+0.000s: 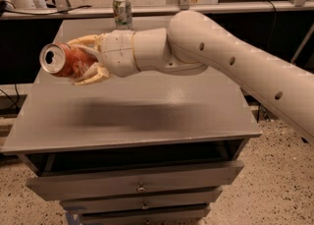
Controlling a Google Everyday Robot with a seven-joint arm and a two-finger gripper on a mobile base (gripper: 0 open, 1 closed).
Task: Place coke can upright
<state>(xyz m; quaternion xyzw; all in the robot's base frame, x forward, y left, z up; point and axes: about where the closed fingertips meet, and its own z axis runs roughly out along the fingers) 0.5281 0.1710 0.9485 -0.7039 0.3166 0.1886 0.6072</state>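
Observation:
The red coke can is held lying sideways in the air above the left side of the grey table, its silver top facing left toward the camera. My gripper is shut on the can's body, with cream fingers above and below it. The white arm reaches in from the right.
A green-and-white can stands upright at the table's back edge. The table is a grey cabinet with drawers below its front edge. A dark bench and rails run behind it.

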